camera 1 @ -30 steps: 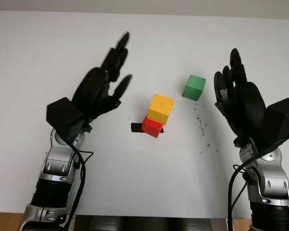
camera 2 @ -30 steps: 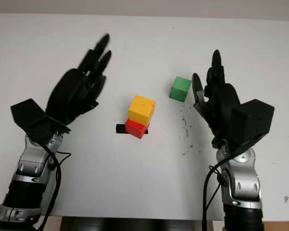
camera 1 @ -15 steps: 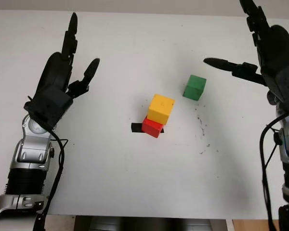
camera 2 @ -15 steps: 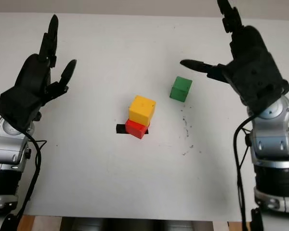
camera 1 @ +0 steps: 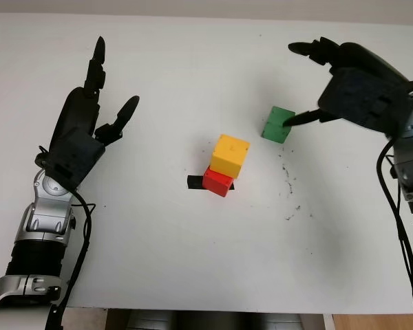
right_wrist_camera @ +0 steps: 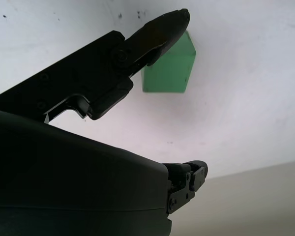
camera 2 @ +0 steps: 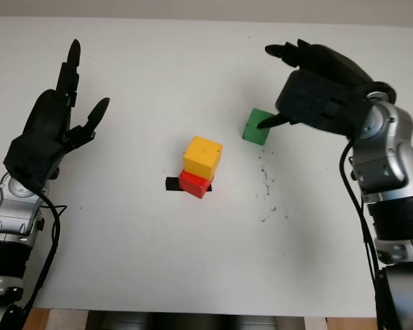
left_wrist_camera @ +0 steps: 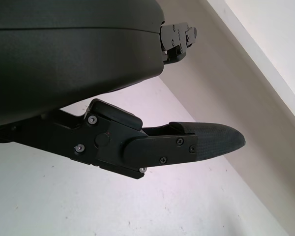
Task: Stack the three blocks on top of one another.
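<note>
A yellow block (camera 1: 230,155) sits on top of a red block (camera 1: 217,182) at the middle of the white table (camera 1: 193,261), turned a little askew on it. A green block (camera 1: 278,124) stands alone on the table to their right and farther back. My right hand (camera 1: 291,84) is open and hangs over the green block, its thumb tip (camera 1: 294,120) just at the block's right side. In the right wrist view the thumb (right_wrist_camera: 157,29) crosses in front of the green block (right_wrist_camera: 169,71). My left hand (camera 1: 117,71) is open, raised over the table's left side, far from the blocks.
A black tape mark (camera 1: 193,182) shows under the red block's left edge. Dark specks (camera 1: 289,184) dot the table right of the stack. The table's front edge (camera 1: 213,308) runs along the bottom.
My right hand has turned to point left and come over toward the green block, its thumb now beside it. My left hand has moved out to the left. The blocks stay put.
</note>
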{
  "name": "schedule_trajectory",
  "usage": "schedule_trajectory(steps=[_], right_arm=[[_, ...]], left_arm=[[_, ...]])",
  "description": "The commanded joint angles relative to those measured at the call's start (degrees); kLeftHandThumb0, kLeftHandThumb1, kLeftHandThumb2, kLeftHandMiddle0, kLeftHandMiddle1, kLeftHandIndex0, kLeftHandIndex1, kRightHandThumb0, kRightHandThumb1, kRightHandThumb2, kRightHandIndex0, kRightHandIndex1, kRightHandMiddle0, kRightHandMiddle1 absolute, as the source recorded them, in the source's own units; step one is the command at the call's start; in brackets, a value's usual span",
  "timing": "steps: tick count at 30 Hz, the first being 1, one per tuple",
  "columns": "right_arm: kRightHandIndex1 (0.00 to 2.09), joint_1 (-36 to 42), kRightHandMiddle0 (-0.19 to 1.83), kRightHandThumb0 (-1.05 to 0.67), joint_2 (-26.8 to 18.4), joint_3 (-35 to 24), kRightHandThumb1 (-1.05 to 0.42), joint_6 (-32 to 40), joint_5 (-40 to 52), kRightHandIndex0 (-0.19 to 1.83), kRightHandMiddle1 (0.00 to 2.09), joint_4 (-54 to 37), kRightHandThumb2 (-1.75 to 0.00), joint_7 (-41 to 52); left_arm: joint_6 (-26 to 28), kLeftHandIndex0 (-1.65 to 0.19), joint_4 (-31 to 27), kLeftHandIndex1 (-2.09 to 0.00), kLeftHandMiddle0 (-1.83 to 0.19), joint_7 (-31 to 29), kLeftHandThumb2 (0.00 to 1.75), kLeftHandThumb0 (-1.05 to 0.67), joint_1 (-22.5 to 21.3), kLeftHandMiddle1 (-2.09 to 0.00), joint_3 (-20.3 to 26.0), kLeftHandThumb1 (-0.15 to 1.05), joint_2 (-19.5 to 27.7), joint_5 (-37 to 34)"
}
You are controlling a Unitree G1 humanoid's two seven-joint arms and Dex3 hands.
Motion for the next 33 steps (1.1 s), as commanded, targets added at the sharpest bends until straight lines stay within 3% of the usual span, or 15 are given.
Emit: schedule_trajectory(steps=[1,9,21,33], right_arm=[[0.04,-0.15,0.19,-0.68,0.3,0.57,-0.77,-1.25,-0.33,-0.1,0.12,0.85,-0.07,-0.01],[0.06,2.75,0.22,-0.72,2.01,2.95,-0.84,-4.82,-3.34,-0.08,0.1,1.2,-0.07,-3.7],[0.11,4.2,0.41,-0.69,0.96,7.37,-0.86,-15.52,-16.69,0.07,0.15,8.62,-0.06,-20.12],[0.1,4.36,0.49,-0.67,0.85,6.99,-0.85,-14.92,-21.21,0.14,0.12,9.89,-0.05,-21.86]], left_arm=[[-0.42,0.18,0.52,-0.05,0.19,0.5,0.51,-0.81,-1.05,0.0,-0.23,1.05,0.64,0.31],[-1.49,0.17,1.4,-0.05,0.18,0.36,0.5,-0.82,-1.13,-0.04,-0.95,1.05,0.76,0.8],[-1.83,0.19,1.51,-0.03,0.19,-0.29,0.5,-0.83,0.26,-0.01,-3.01,1.05,1.18,3.0],[-3.68,0.19,2.03,-0.03,0.19,-0.43,0.48,-0.81,0.59,-0.05,-3.12,1.05,1.27,3.74]])
